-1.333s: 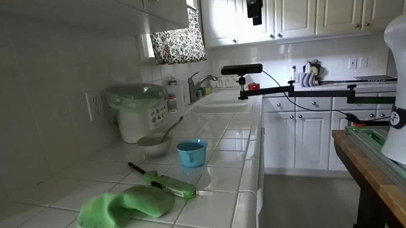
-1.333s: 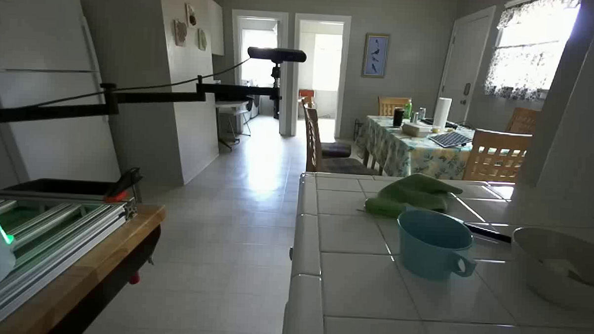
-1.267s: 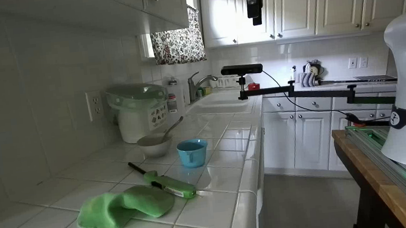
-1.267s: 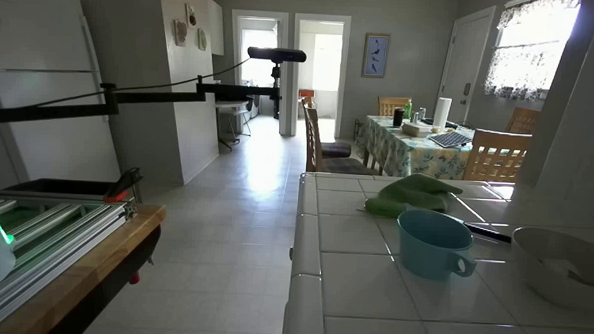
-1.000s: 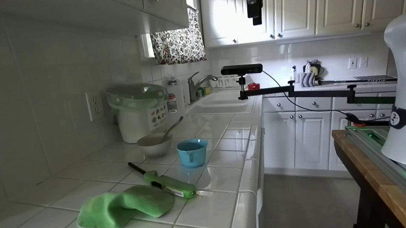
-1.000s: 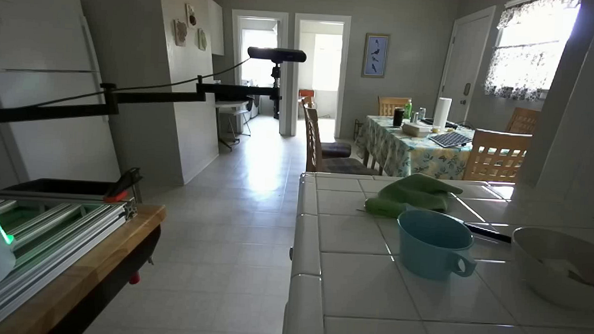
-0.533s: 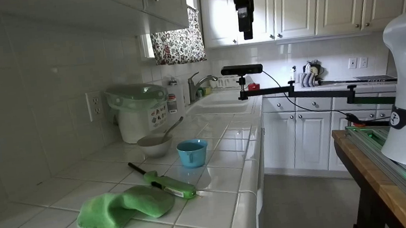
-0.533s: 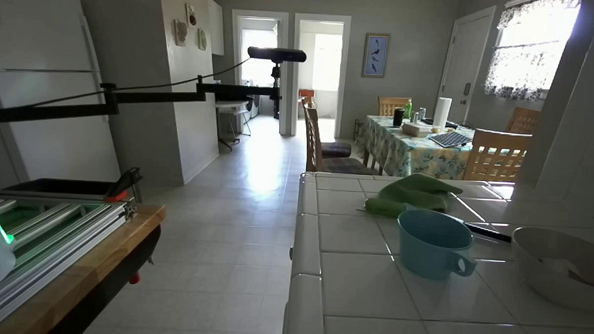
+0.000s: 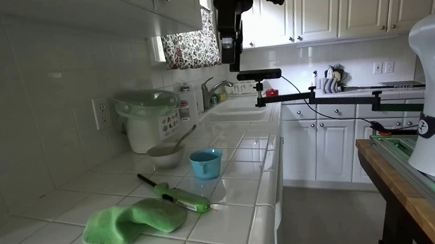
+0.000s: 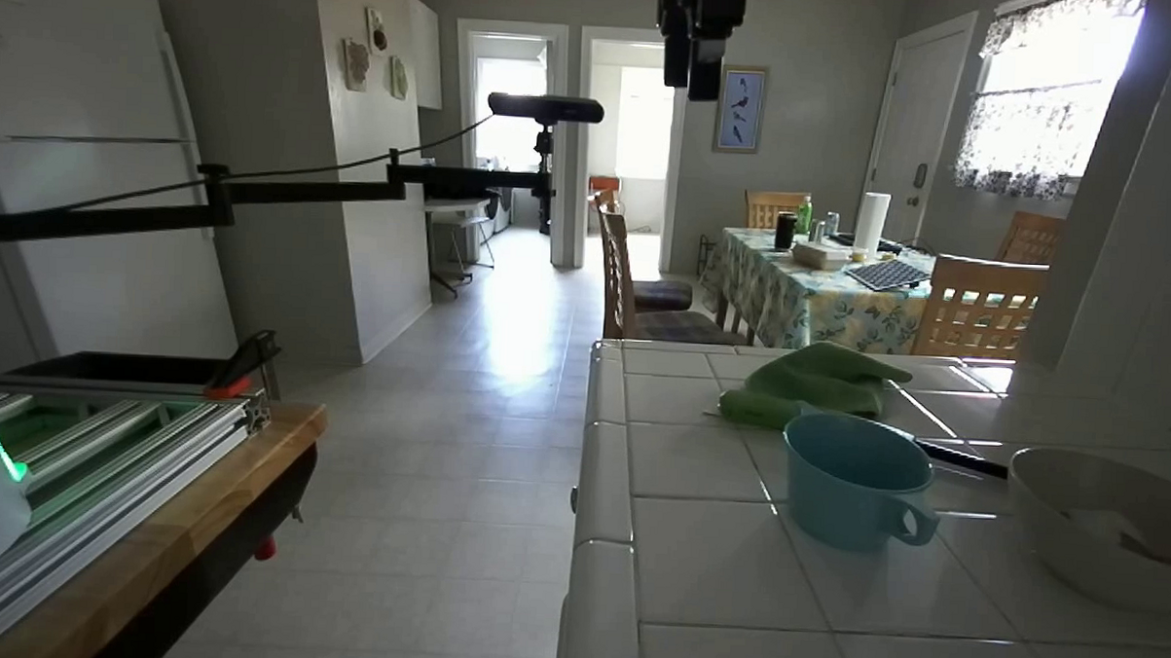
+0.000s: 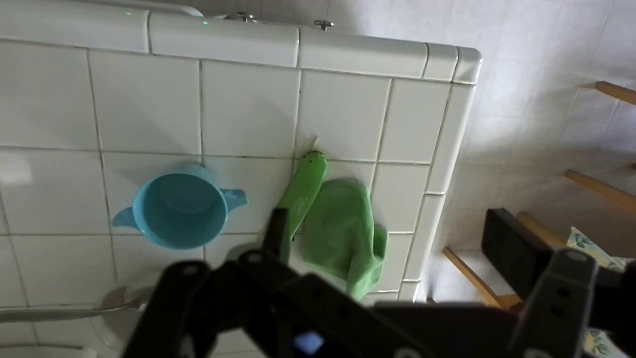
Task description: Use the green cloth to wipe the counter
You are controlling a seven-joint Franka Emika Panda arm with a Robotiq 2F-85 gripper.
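Observation:
The green cloth lies crumpled on the white tiled counter, near its end. It also shows in an exterior view, partly behind the blue cup, and in the wrist view. My gripper is high above the counter, well apart from the cloth. It hangs at the top of an exterior view. In the wrist view my gripper is open with nothing between its fingers, and the cloth shows below, nearer the left finger.
A green lighter touches or nearly touches the cloth. A blue cup and a bowl with a spoon stand farther along. A lidded container is by the wall. A camera on a bracket stands out past the counter edge.
My gripper has come down and moved left in an exterior view, and it has come into view from the top in the other. The cloth and the other things have not moved.

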